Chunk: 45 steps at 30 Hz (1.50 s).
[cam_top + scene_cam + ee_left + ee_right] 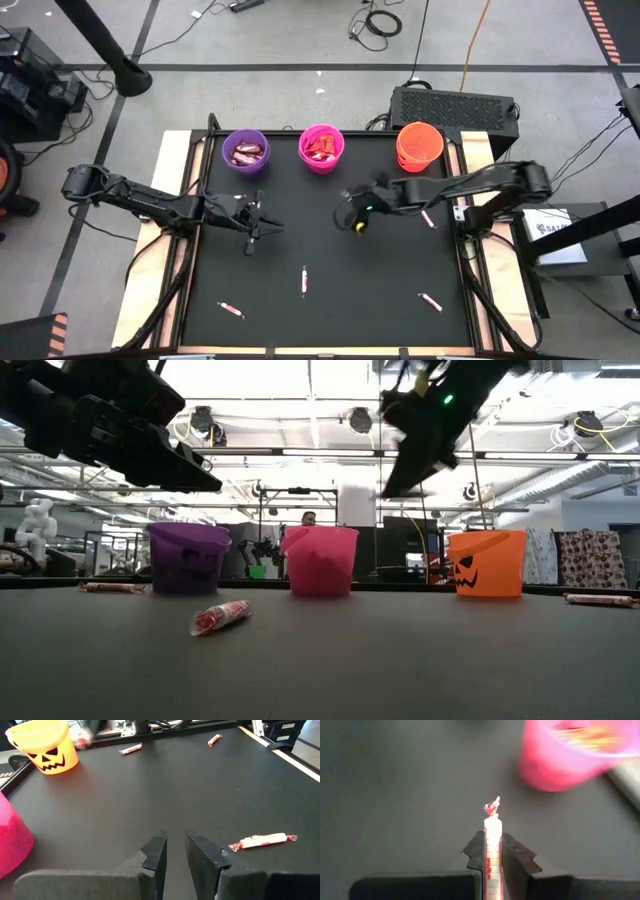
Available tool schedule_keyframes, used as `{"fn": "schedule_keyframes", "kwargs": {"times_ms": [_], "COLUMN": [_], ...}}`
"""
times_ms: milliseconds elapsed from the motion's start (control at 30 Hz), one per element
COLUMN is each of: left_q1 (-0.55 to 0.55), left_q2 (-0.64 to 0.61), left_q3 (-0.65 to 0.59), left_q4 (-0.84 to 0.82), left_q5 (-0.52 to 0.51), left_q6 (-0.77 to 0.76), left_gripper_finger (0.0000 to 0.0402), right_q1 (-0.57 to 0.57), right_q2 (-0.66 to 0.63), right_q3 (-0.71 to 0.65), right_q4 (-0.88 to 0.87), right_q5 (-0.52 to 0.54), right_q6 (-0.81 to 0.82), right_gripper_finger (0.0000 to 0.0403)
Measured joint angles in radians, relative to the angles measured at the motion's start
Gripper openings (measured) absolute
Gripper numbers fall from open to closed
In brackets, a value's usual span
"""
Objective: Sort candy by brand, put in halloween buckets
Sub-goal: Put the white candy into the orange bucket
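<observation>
Closest to your low camera was one pale stick (pixel 220 617) with red-striped ends, lying loose on the black mat (pixel 330 250) in front of the purple bucket (pixel 187 558). Behind it you had all three buckets in a row along the far edge: purple (pixel 245 151), pink (pixel 321 148) and orange (pixel 419 146). From above, purple held dark maroon sweets, pink held red-orange ones, and I couldn't tell what was in orange. Your right gripper (pixel 356 212) hung above the mat's middle, a bit in front of the pink bucket and between it and the orange one, and its wrist view showed the fingers (pixel 517 855) pinched tight on a pale stick (pixel 492 835) standing up between them, twisted red end sticking out past the tips, with the pink bucket (pixel 565 755) blurry beyond. Your left gripper (pixel 262 228) sat over the mat's left half, in front of the purple bucket, with nothing in it and only a narrow gap between its fingers (pixel 156 852). You also had loose sticks scattered around: one near the front middle (pixel 304 282), one at the front left (pixel 231 310), one at the front right (pixel 430 301), and one on the right near the right arm (pixel 427 218). Left wrist view also showed a stick (pixel 262 840) lying just beside that gripper, and the orange bucket (pixel 44 746) farther off.
</observation>
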Motion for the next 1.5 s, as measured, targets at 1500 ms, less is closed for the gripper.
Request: {"fn": "schedule_keyframes", "kwargs": {"times_ms": [1500], "left_q1": [0.0], "left_q2": [0.0], "left_q3": [0.0], "left_q4": [0.008], "left_q5": [0.0], "left_q6": [0.007], "left_gripper_finger": [0.0079], "right_q1": [-0.581], "right_q2": [-0.141], "right_q3": [0.001], "right_q4": [-0.502], "right_q5": [0.47], "right_q6": [0.297], "right_gripper_finger": [0.016]}}
